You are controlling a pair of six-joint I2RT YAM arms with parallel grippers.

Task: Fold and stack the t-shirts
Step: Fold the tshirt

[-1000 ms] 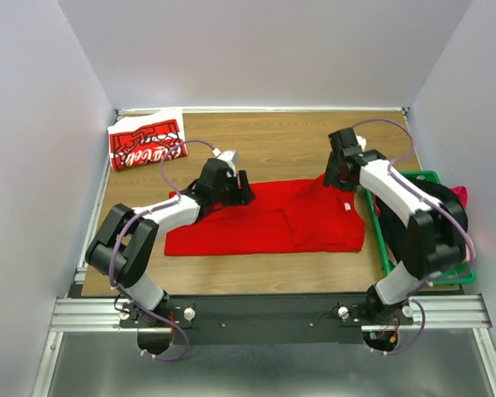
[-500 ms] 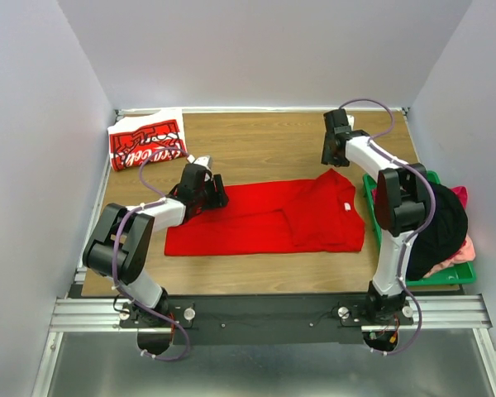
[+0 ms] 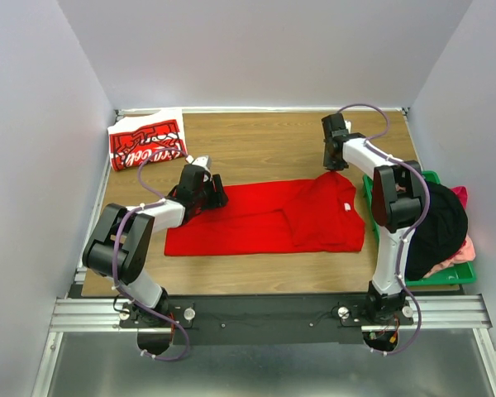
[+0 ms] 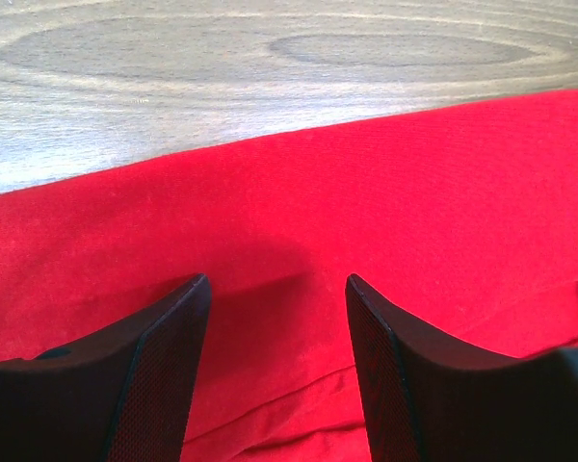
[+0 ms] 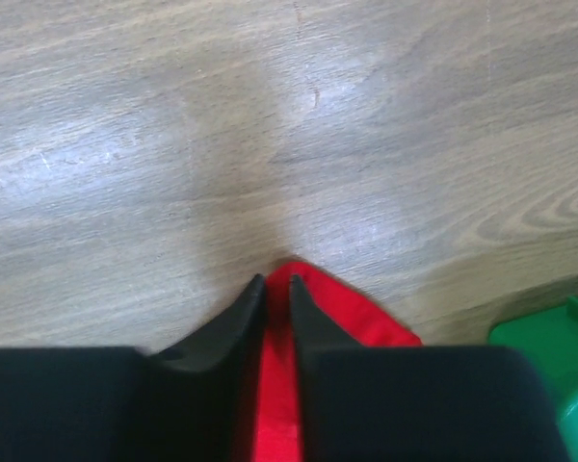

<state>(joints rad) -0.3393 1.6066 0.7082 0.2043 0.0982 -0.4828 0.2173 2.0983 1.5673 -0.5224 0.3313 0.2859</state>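
The plain red t-shirt (image 3: 264, 219) lies spread across the middle of the table (image 3: 273, 141), one part folded over itself toward the right. Beside it on the right, the green crate (image 3: 442, 279) is mostly hidden by the right arm and by a dark garment (image 3: 438, 219) heaped in it. At the shirt's far left edge, the left gripper (image 4: 275, 289) sits low over the cloth with its fingers spread; whether they touch the cloth cannot be told. The right gripper (image 5: 275, 281) is clenched on the shirt's far right tip, a sliver of red showing between its jaws. The lettered t-shirt (image 3: 147, 142) rests folded in the far left corner, its script too small to read.
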